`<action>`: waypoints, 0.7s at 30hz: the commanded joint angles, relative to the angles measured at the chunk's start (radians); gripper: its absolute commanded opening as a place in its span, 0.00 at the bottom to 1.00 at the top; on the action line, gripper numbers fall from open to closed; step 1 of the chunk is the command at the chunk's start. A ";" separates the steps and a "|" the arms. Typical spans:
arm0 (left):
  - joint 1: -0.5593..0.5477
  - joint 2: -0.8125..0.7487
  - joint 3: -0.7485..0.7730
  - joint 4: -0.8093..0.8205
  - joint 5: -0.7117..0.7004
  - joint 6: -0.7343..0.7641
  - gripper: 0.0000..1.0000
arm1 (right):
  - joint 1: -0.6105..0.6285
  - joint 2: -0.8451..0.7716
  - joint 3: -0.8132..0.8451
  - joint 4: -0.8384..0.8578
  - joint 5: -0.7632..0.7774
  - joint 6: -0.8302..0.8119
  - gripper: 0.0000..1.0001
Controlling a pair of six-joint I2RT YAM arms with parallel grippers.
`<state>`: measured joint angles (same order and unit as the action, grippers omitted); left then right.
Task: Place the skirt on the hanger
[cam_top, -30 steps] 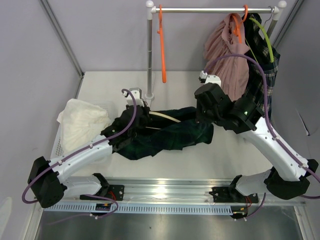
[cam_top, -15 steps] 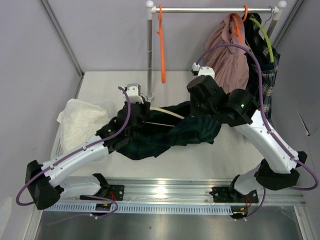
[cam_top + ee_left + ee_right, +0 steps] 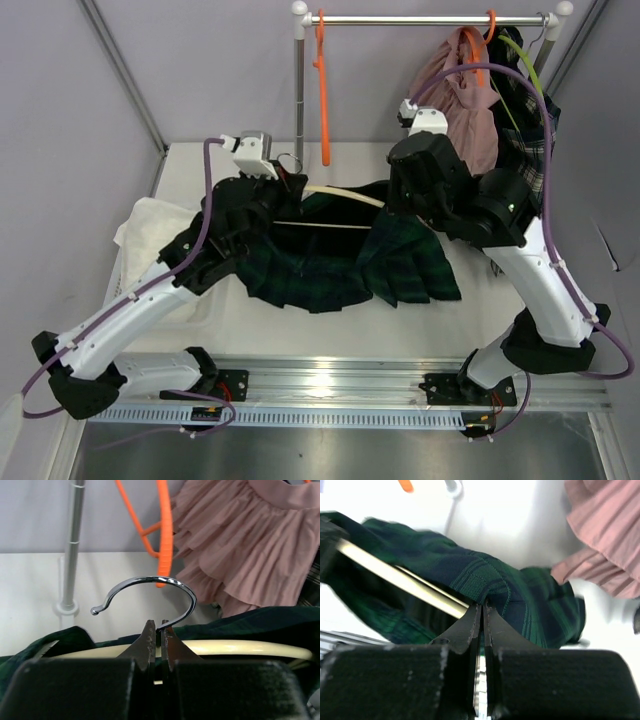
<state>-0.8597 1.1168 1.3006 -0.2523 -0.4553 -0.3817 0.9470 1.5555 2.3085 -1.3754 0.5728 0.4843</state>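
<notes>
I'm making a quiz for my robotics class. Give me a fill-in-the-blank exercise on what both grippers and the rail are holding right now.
1. The left gripper is shut on the cream hanger just below its metal ____.
2. The right gripper is shut on a plaid skirt that is dark ____.
3. The empty hanger on the rail is coloured ____.
4. The ruffled skirt hanging from the rail is ____.

Missing words: hook; green; orange; pink

I count one green plaid skirt (image 3: 330, 265), one pink skirt (image 3: 455, 110), one checked skirt (image 3: 528, 140), one cream hanger (image 3: 345, 192), two orange hangers (image 3: 324, 90), one lime hanger (image 3: 512, 47) and one white cloth (image 3: 165, 245).
</notes>
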 commanded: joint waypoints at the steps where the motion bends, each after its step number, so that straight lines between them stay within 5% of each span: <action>1: -0.010 0.038 0.026 0.010 0.142 -0.031 0.00 | -0.002 -0.024 -0.108 0.041 0.029 0.002 0.00; 6: -0.025 0.060 -0.075 0.061 0.201 -0.080 0.00 | -0.016 -0.058 -0.212 0.078 0.016 0.008 0.00; 21: -0.012 0.074 -0.074 0.013 0.138 -0.062 0.00 | -0.036 -0.003 0.041 -0.030 0.029 -0.021 0.00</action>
<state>-0.8478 1.2179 1.1816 -0.2279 -0.3389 -0.4835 0.9134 1.5387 2.2555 -1.4544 0.5785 0.4709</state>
